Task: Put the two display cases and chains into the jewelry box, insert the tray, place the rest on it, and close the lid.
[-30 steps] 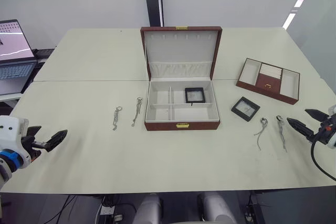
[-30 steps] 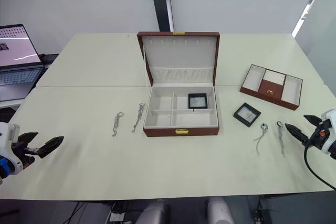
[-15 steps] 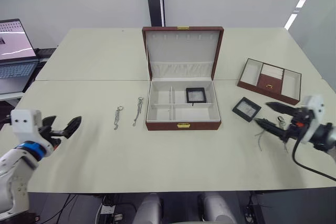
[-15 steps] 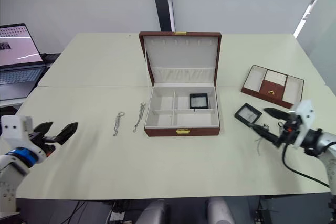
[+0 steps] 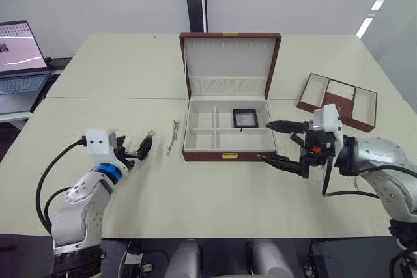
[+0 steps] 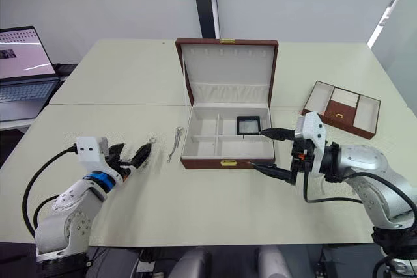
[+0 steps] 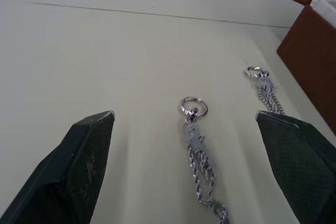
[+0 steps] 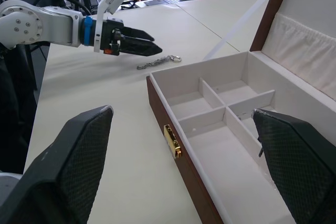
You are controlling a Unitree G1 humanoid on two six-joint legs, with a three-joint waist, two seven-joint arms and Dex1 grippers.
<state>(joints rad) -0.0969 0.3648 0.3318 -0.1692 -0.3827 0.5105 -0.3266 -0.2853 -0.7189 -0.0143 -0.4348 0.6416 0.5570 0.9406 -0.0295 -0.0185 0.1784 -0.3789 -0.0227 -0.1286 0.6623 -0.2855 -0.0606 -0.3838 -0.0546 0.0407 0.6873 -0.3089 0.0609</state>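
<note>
Here the left gripper [image 5: 143,149] sits low over the table [image 5: 117,69], its fingers spread wide on either side of a chain [image 7: 198,148] lying flat. A second chain [image 5: 173,135] lies just to the right, beside the jewelry box [image 5: 228,154]. The right gripper [image 5: 277,142] hangs by the box's near right corner, fingers wide apart, holding nothing. The box stands open with its lid upright; one display case [image 5: 245,117] rests in its far right compartment. The tray [image 5: 339,99] sits on the table at far right.
</note>
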